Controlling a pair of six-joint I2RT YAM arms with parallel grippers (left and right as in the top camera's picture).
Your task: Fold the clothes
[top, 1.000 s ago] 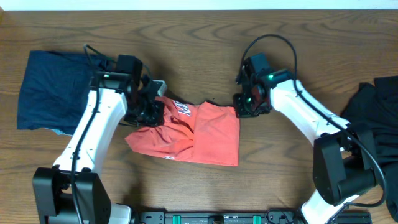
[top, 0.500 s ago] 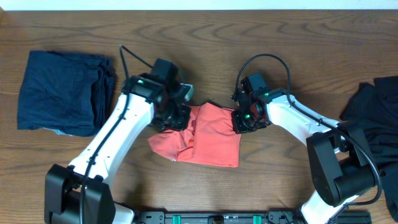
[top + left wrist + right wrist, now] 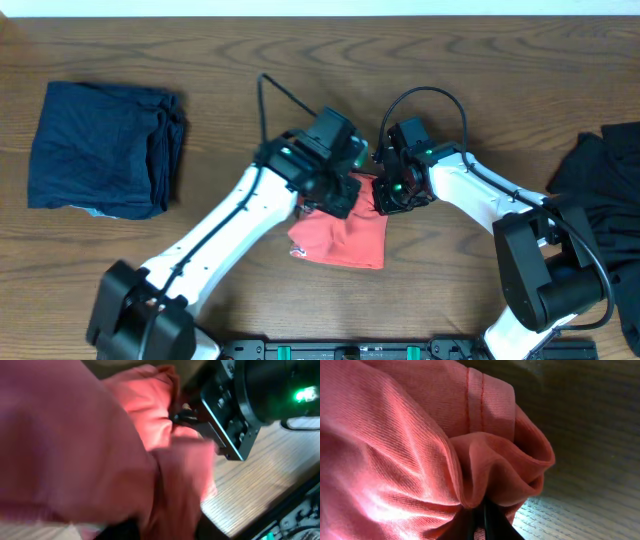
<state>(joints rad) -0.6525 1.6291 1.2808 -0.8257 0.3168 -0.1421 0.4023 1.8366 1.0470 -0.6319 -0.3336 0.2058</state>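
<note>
A red shirt (image 3: 345,238) lies bunched at the table's middle. My left gripper (image 3: 338,192) is opening and letting go of its left part over the right half, right beside my right gripper (image 3: 385,195). My right gripper is shut on the shirt's upper right corner. The left wrist view is filled with blurred red cloth (image 3: 90,445), with the right gripper's body (image 3: 245,405) close by. The right wrist view shows a pinched fold of red cloth (image 3: 485,475) between the fingers (image 3: 482,515).
A folded dark blue garment (image 3: 100,150) lies at the far left. A black garment (image 3: 600,190) lies heaped at the right edge. Bare wooden table (image 3: 200,60) lies behind and between.
My left gripper has carried the shirt's left side rightward across the table, folding it over toward my right gripper. My right gripper has stayed almost still.
</note>
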